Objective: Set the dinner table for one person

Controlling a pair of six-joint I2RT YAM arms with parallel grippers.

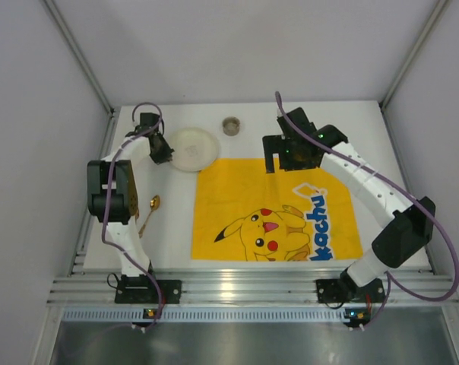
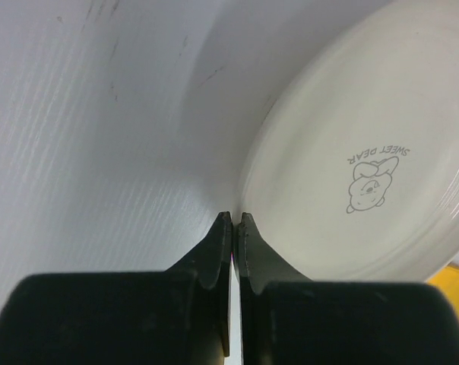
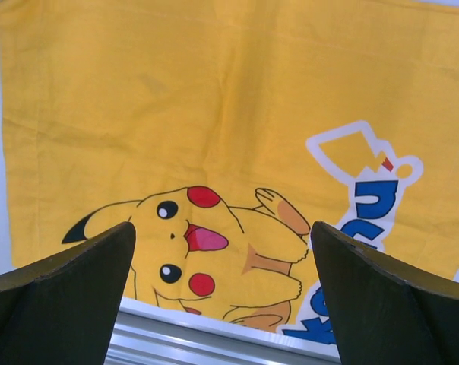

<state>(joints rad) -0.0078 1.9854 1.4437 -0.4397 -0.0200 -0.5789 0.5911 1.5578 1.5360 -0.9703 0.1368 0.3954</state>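
The white dinner table [image 1: 351, 122] holds a yellow cartoon-printed mat [image 1: 237, 190] in the middle. A white plate [image 1: 193, 148] lies at the mat's far left corner. My left gripper [image 1: 163, 149] sits at the plate's left rim. In the left wrist view its jaws [image 2: 234, 217] are shut with the tips against the plate's [image 2: 366, 152] edge; the rim is pinched between them. My right gripper [image 1: 279, 162] is open and empty above the mat's far edge. The right wrist view shows its jaws [image 3: 222, 224] wide apart over the mat [image 3: 214, 91].
A gold spoon [image 1: 150, 209] lies on the table left of the mat, beside the left arm. A small grey cup [image 1: 231, 125] stands at the back, right of the plate. The aluminium rail [image 1: 245, 287] runs along the near edge. Walls enclose the table.
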